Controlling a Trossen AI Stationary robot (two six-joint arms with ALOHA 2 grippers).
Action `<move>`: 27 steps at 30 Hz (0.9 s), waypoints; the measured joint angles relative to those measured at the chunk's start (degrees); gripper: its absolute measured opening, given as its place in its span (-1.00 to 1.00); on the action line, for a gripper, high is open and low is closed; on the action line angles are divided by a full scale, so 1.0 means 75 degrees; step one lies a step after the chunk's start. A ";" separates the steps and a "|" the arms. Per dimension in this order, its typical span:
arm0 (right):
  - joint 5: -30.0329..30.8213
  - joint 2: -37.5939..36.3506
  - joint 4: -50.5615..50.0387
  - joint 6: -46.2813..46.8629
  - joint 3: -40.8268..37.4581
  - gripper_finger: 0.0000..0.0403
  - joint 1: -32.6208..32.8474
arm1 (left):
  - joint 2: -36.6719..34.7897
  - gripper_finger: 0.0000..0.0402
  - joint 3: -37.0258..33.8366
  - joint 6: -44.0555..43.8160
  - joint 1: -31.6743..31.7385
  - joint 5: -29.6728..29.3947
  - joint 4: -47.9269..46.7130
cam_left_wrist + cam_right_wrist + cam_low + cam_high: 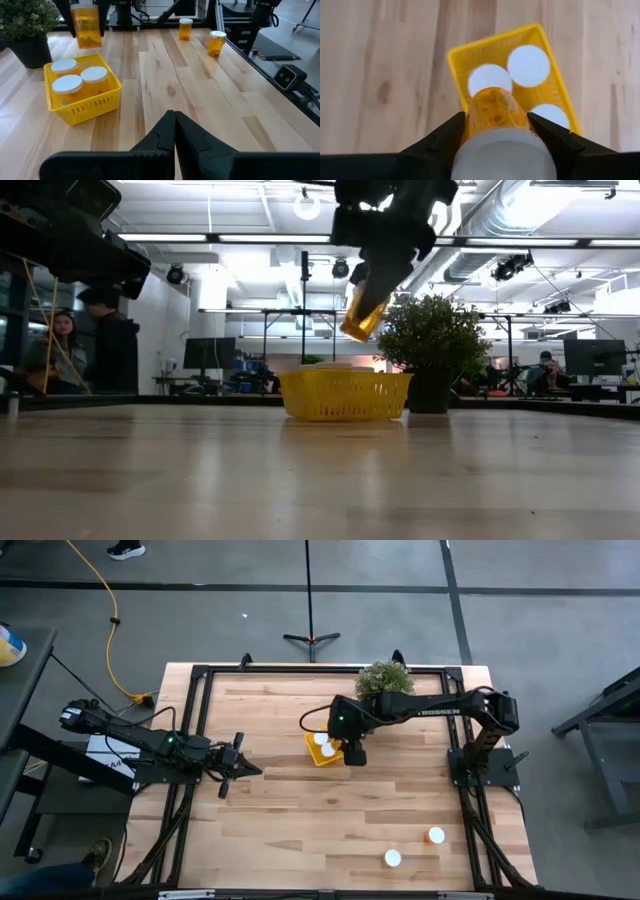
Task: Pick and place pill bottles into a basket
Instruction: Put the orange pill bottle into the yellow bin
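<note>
The yellow basket (320, 750) stands mid-table by the potted plant (384, 679) and holds three orange pill bottles with white caps (80, 79), upright. My right gripper (352, 754) hangs above the basket's near end, shut on another orange bottle (362, 310). Two more bottles (436, 835) (393, 858) stand upright near the table's near right corner. My left gripper (245, 770) is shut and empty at the left, raised well over the table. My right gripper pinches the bottle between its two fingers (445, 137), on the sides of its upper part near the white cap (502, 157). The fingers come from above, pointing down. The bottle hangs below them, a little tilted, lifted clear above the basket (520, 65).
The potted plant stands just behind the basket at the far edge. A black frame (200, 680) runs round the table's edges. Bare wood lies between the basket and the two loose bottles. People show in the room beyond the table (60, 350).
</note>
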 joint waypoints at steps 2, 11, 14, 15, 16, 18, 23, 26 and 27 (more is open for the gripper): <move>0.0163 0.0082 0.0006 -0.0127 0.0000 0.00 -0.0031 | -0.0003 -0.77 0.0000 0.0000 0.0000 -0.0005 0.0000; 0.0106 0.0180 -0.0138 -0.0216 0.0000 -0.15 -0.0078 | 0.0003 -0.77 0.0009 0.0000 0.0000 -0.0017 0.0024; 0.0063 0.0180 -0.0134 -0.0219 0.0000 -0.08 -0.0078 | 0.0003 -0.77 0.0009 0.0000 0.0000 -0.0034 0.0015; 0.0081 0.0180 -0.0131 -0.0219 -0.0003 -0.04 -0.0078 | 0.0003 -0.77 0.0009 0.0000 0.0000 -0.0034 0.0017; 0.0116 0.0180 -0.0102 -0.0212 -0.0003 -0.01 -0.0078 | 0.0003 -0.77 0.0009 0.0000 0.0000 -0.0034 0.0015; 0.0151 0.0180 -0.0039 -0.0193 -0.0003 0.02 -0.0085 | 0.0003 -0.77 0.0009 0.0000 0.0000 -0.0034 0.0015; 0.0153 0.0229 0.0000 -0.0160 -0.0003 -0.10 -0.0130 | 0.0003 -0.77 0.0009 0.0000 0.0000 -0.0034 0.0012; 0.0126 0.0380 -0.0026 -0.0161 -0.0003 -0.14 -0.0168 | 0.0003 -0.77 0.0009 0.0000 -0.0001 -0.0034 0.0009; 0.0121 0.0452 -0.0026 -0.0161 -0.0003 -0.14 -0.0174 | 0.0003 -0.77 0.0009 0.0000 0.0000 -0.0034 0.0004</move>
